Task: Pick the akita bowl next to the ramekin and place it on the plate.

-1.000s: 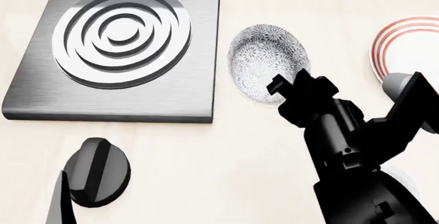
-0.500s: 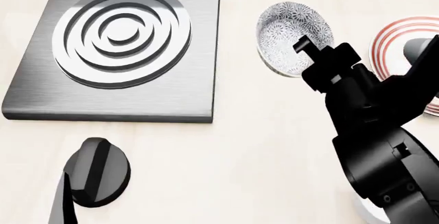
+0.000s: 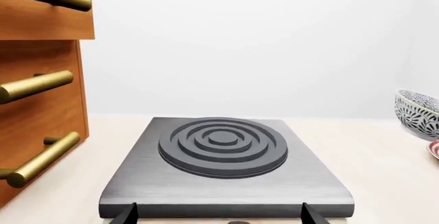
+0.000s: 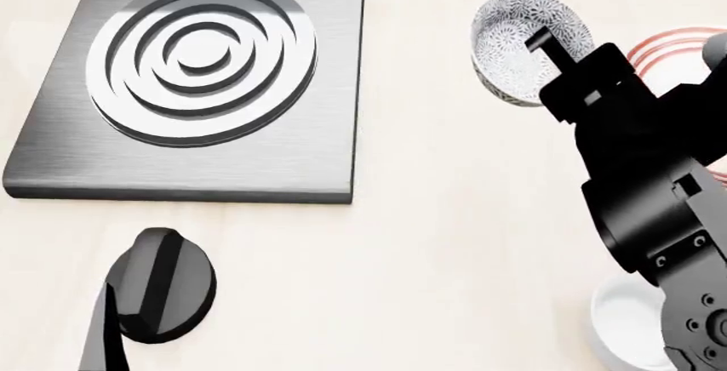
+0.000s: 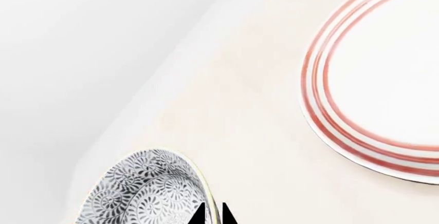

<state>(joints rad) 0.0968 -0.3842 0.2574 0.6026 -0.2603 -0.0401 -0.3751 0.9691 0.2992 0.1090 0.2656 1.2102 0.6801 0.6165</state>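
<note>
So the small deep grey-and-white floral akita bowl (image 4: 525, 41) is sitting tilted near the upper right of the head view, lifted off the pale table (image 4: 432, 243). The black right gripper (image 4: 543, 48) is pinching its rim, one finger inside and one outside. The round white plate with thin red rings (image 4: 672, 52) is peeking out just right of it, mostly behind the arm. The plain glossy white ramekin (image 4: 628, 324) is sitting at lower right. The brushed grey slab with raised rings (image 4: 199, 77) is filling the upper left. The left gripper (image 3: 219, 219) is hanging before the slab's near edge, fingers spread, gripping nothing.

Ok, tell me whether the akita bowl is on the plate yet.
Not yet. The akita bowl is held at its rim by the right gripper, beside the plate, which lies bare.
</note>
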